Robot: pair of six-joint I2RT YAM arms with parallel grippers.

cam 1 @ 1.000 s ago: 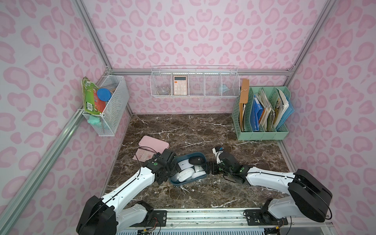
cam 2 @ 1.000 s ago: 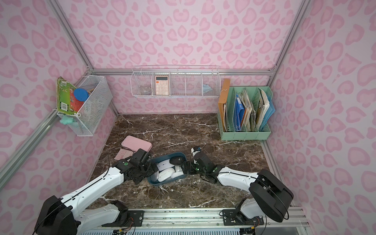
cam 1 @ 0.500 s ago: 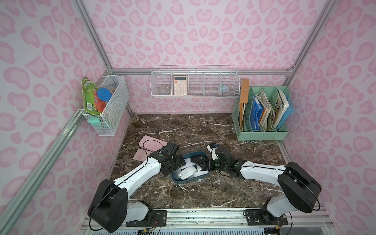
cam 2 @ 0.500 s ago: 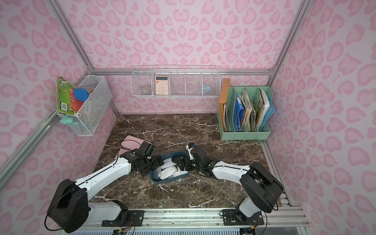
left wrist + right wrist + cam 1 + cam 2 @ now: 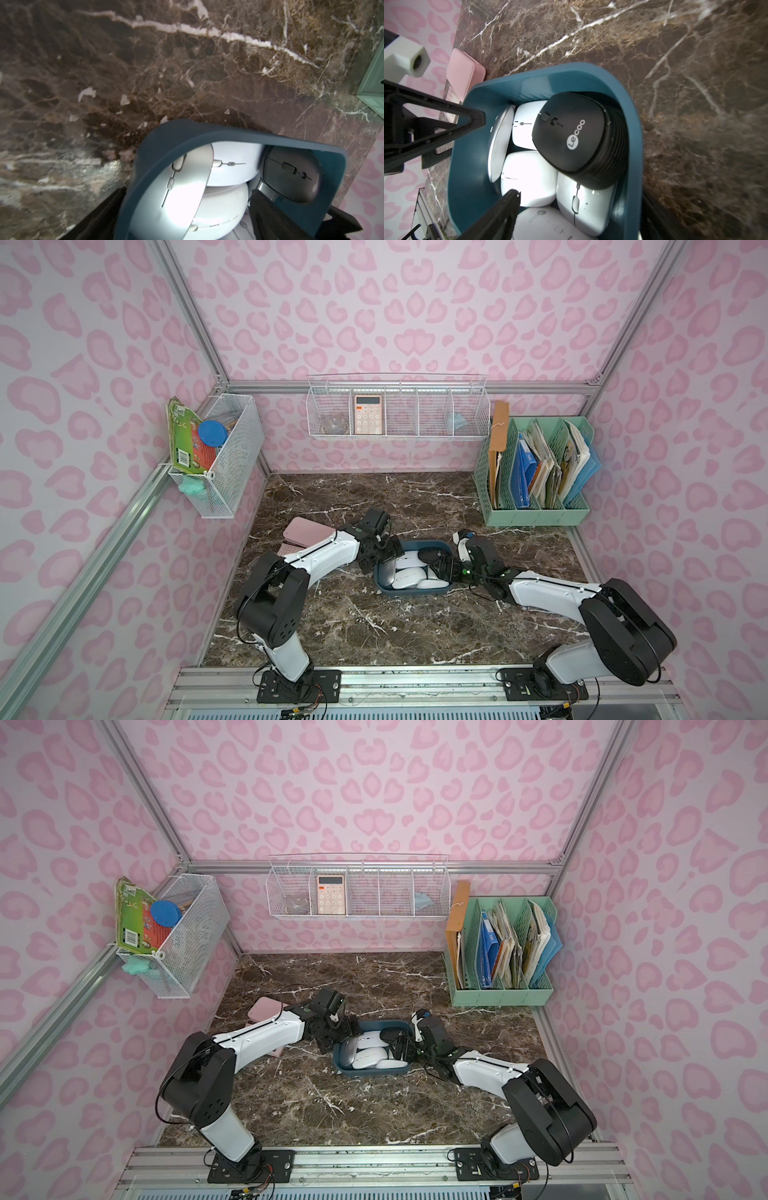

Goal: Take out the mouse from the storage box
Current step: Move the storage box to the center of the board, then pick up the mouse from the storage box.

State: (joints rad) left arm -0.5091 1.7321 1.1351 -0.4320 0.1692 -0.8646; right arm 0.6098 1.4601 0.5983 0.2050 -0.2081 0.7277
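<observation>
Both claws have just closed in on the storage box (image 5: pixel 415 593), which has slid a little along the surface (image 5: pixel 374 626). Your left claw (image 5: pixel 386 558) straddles the box's end, fingers wide apart. Your right claw (image 5: pixel 500 155) hangs spread over the pale mice (image 5: pixel 529 178), clamping nothing. Every mouse is still inside, with the black mouse (image 5: pixel 566 133) topmost, so the grasp looks to be next.

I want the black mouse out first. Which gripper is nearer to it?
Right. The right gripper hangs beside the black mouse; the left gripper is at the storage box's opposite end.
</observation>
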